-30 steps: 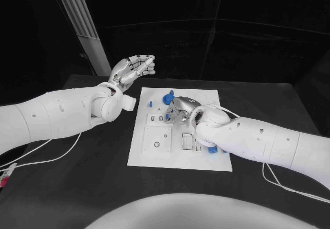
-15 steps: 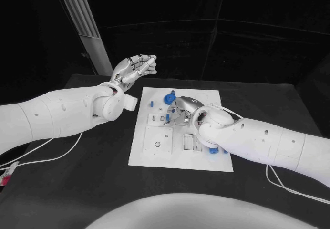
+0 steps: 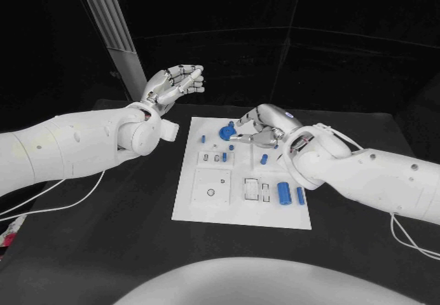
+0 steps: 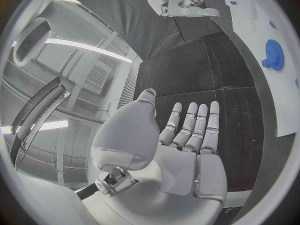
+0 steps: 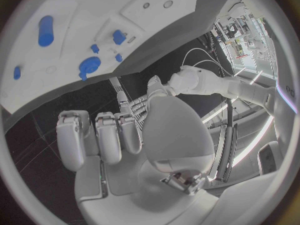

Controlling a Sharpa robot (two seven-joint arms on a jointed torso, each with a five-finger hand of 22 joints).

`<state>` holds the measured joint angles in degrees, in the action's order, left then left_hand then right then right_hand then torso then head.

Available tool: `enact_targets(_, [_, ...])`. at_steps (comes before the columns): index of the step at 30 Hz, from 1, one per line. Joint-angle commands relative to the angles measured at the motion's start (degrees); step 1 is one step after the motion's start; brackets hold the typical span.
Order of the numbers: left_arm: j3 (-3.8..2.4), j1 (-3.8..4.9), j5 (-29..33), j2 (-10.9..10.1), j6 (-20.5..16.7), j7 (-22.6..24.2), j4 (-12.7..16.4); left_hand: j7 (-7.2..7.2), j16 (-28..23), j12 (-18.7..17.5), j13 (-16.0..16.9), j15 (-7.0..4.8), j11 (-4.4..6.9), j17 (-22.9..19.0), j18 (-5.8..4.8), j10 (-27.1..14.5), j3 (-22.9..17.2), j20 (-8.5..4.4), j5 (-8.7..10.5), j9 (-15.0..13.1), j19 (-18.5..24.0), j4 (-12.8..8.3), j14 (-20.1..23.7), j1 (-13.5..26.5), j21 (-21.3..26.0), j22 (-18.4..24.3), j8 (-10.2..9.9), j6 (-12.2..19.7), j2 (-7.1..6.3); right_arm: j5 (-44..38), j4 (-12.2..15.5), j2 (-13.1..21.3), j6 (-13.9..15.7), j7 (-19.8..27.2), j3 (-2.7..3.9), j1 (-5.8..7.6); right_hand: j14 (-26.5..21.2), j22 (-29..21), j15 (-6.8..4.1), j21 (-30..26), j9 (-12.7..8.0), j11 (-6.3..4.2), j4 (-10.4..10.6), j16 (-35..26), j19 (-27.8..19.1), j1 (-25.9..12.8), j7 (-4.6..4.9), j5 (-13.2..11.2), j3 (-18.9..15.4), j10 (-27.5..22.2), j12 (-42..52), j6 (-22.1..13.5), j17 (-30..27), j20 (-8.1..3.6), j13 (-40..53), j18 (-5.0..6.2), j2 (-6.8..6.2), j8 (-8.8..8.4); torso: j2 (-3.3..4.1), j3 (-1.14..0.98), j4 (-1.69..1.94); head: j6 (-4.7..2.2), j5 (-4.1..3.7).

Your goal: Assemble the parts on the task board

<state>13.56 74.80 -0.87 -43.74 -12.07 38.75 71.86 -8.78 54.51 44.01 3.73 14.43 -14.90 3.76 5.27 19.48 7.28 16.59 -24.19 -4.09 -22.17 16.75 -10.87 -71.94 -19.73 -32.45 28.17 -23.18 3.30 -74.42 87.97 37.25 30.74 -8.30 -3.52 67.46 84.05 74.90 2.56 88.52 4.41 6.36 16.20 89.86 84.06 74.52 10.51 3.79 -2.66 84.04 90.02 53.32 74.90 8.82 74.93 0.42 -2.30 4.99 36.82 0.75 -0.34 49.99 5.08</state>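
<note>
Two blue cylinders (image 3: 292,192) lie lengthwise along the task board (image 3: 211,206), right hand (image 3: 261,130) curled above it apparently gripping nothing, left hand (image 3: 174,82) raised, fingers apart, empty.

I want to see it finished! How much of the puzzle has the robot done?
Not much looks done. Several blue pieces stand on the white board, like the round one, but two blue pegs lie loose beside the slots. The right hand hovers over the board with fingers curled, seemingly empty. The left hand waits raised, open.
</note>
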Motion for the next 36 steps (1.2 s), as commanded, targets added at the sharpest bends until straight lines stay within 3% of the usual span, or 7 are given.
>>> enact_targets(1, [-0.05,0.71,-0.79,-0.31,-1.22,5.55,1.15,-7.94,1.44,1.27,0.18,-0.69,0.4,0.34,1.32,2.43,0.72,-0.07,-0.38,0.1,-2.45,0.03,-3.31,-0.22,-1.69,-0.5,0.7,0.77,0.19,19.35,0.74,1.82,1.59,10.02,0.0,1.16,5.95,14.03,0.13,-0.46,0.08,-0.13,0.2,0.14,4.61,0.05,-0.09,0.97,0.2,5.96,-0.02,0.37,15.1,0.04,15.07,0.15,1.55,0.44,-0.45,-0.1,0.0,0.01,0.44])
enact_targets(7, [-0.05,2.46,-6.85,-1.78,-3.43,-1.41,4.27,-3.63,10.67,8.95,3.31,-5.79,4.71,4.89,5.25,18.21,3.41,-0.85,-0.28,0.16,-13.49,0.24,-20.41,2.84,-10.42,-3.97,2.85,4.15,0.13,39.79,0.33,5.19,-0.68,19.47,-0.02,2.22,5.95,13.84,0.14,-0.89,0.06,-0.07,0.48,0.14,4.3,-0.23,-0.08,3.44,-0.94,5.96,-0.02,0.05,15.1,0.05,15.07,0.26,4.85,0.75,-0.68,-0.25,-0.08,0.01,0.94])
enact_targets(13, [-0.05,4.92,-17.08,-3.89,-5.34,-11.93,7.96,-0.22,19.87,17.97,11.3,-11.79,10.56,12.85,5.16,35.68,1.55,-6.2,-0.55,-0.06,-24.16,0.53,-36.18,7.01,-21.87,-11.15,6.25,8.46,-4.37,50.83,0.18,7.31,-2.49,24.6,-0.05,2.44,5.95,12.71,0.66,-3.18,-0.23,0.52,0.57,0.14,2.67,-6.87,0.64,2.64,-5.27,5.96,-0.02,-2.63,15.1,0.48,15.07,0.89,7.72,0.75,-0.69,-0.24,-0.09,0.01,1.19])
enact_targets(15, [-0.04,5.74,-21.25,-4.55,-5.56,-15.61,9.2,-0.08,27.22,27.36,28.25,-12.76,11.28,32.88,5.15,46.17,-0.15,-7.7,-0.68,-0.18,-26.62,-0.01,-49.91,7.92,-27.1,-14.85,7.93,7.7,-5.31,52.93,0.14,7.79,-2.96,25.97,-0.07,2.46,5.95,12.15,0.99,-4.35,-0.25,0.85,0.55,0.14,1.82,-9.3,0.94,2.27,-6.83,5.96,-0.02,-3.81,15.1,0.75,15.07,1.21,8.83,1.1,-0.7,-0.31,-0.1,0.01,1.22])
enact_targets(18, [-0.04,6.72,-27.27,-5.17,-4.92,-21.05,10.77,-0.18,34.33,40.73,62.6,-13.01,10.6,65.31,1.54,61.57,-1.77,-8.7,-0.98,-0.2,-42.1,-0.32,-68.59,8.18,-47.26,-33.37,9.76,4.63,-6.32,54.76,-0.13,8.18,-3.35,27.34,-0.11,2.46,5.95,11.95,1.12,-4.82,-0.19,0.97,0.57,0.14,1.48,-10.41,1.07,1.68,-7.72,5.96,-0.02,-4.4,15.1,0.91,15.07,1.35,9.88,1.66,-0.69,-0.3,-0.02,0.01,1.16])
enact_targets(22, [-0.04,7.25,-31.56,-5.49,-2.97,-27.08,12.26,-0.9,35.49,45.78,84.5,-11.92,9.39,86.24,-1.97,69.87,-2.39,-8.27,-1.32,0.23,-55.48,-0.04,-79.13,8.71,-61.61,-47.87,9.7,2.17,-6.96,55.7,-0.88,8.13,-3.66,28.33,-0.16,2.39,5.95,11.91,1.14,-4.91,-0.19,0.98,0.57,0.14,1.42,-10.55,1.1,1.62,-7.85,5.96,-0.02,-4.51,15.1,0.93,15.07,1.37,10.06,1.76,-0.6,-0.2,-0.09,0.01,1.23])
enact_targets(36, [-0.04,7.5,-38.69,-5.98,4.25,-39.62,15.01,-0.93,35.49,45.99,86.27,-11.59,9.09,86.24,-5.27,70.52,-2.75,-7.34,-1.59,-1.1,-67.83,0.1,-79.13,9.37,-70.27,-57.55,11.09,-7.82,-4.96,56.19,-3.25,7.84,-4.25,28.74,-0.22,2.02,5.95,11.93,1.22,-4.93,-0.09,1.05,0.51,0.14,1.41,-10.95,1.15,0.71,-8.56,5.96,-0.02,-4.99,15.1,1.05,15.07,1.38,11.36,2.57,-0.55,-0.13,0.01,0.01,1.15])
